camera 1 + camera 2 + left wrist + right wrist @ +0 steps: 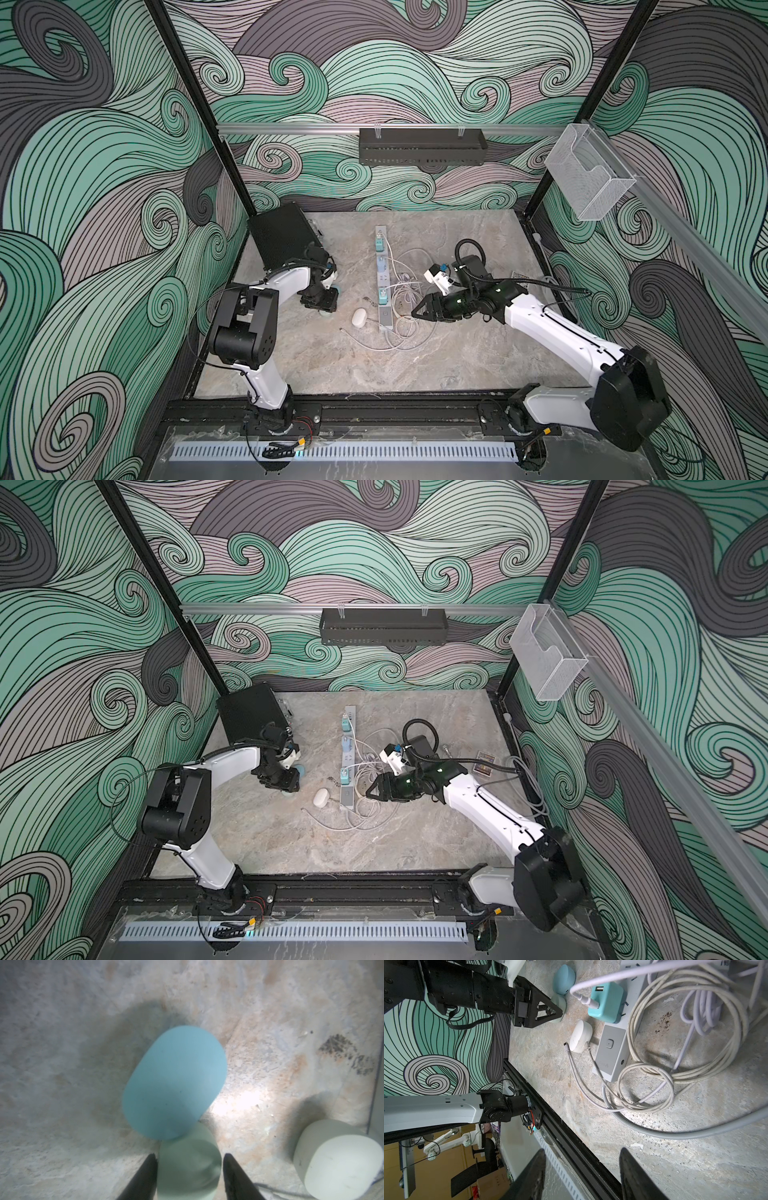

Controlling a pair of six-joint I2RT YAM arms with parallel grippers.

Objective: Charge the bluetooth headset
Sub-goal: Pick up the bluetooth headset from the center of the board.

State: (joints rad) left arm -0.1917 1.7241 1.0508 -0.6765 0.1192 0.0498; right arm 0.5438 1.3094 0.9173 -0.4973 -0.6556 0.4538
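Earbud case (187,1169) in left gripper (190,1156), touching blue case (174,1084)

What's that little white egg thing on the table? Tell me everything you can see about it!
The white case is small, smooth and rounded like a pebble. It looks like matte plastic with a few faint scuffs, and it seems closed. It rests on the marble-look table, just beside the grey switch end of the power strip. A loose cable plug lies right next to it. I cannot tell whether another cable is plugged into it. Nothing grips it.
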